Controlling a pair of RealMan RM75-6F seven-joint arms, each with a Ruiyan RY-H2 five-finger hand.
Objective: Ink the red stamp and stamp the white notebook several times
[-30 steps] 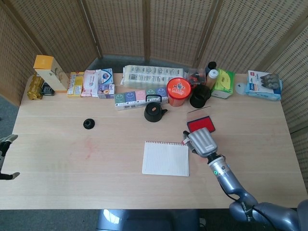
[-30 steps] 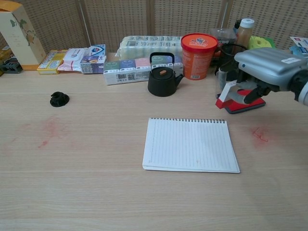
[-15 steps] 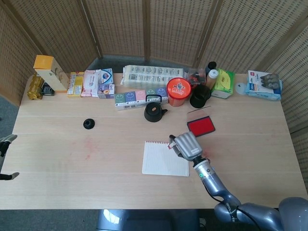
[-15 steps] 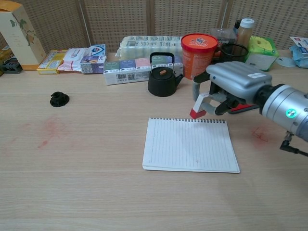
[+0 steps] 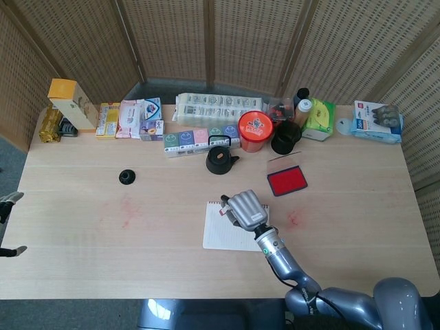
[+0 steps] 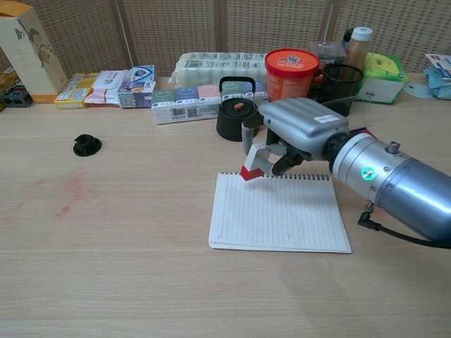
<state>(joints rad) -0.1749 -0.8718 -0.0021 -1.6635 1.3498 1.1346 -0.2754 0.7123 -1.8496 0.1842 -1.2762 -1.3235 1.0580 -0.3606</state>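
- Presently, the right hand [image 6: 292, 130] holds the red stamp [image 6: 252, 167], fingers closed round its upper body, the red-and-white base pointing down.
- Stamp position: directly below the hand, over the far-left corner of the white notebook [image 6: 278, 213], beside the spiral binding. Whether the base touches the paper cannot be told from either view.
- Red ink pad [image 5: 287, 180]: lies open on the desk [image 5: 82, 206], beyond the hand and to its right, apart from the notebook.
- Left hand [image 5: 8, 206]: only a sliver shows at the edge of the head view, well apart from the work; it is open and idle.
- Handling judgement, stamp: small, rigid and light; the present hold on the upper body looks suitable, as it keeps fingers off the inked face and allows a straight downward press.
- Handling judgement, notebook: thin, flexible paper lying flat and unrestrained; likely to slide or lift with the stamp if the press is angled. A vertical press and a vertical lift are advised.
- Risk: red smudges [image 5: 294, 219] on the desk, right of the hand, suggest the ink transfers readily.
- Black kettle [image 6: 236, 113]: stands just beyond the hand, clear of it.
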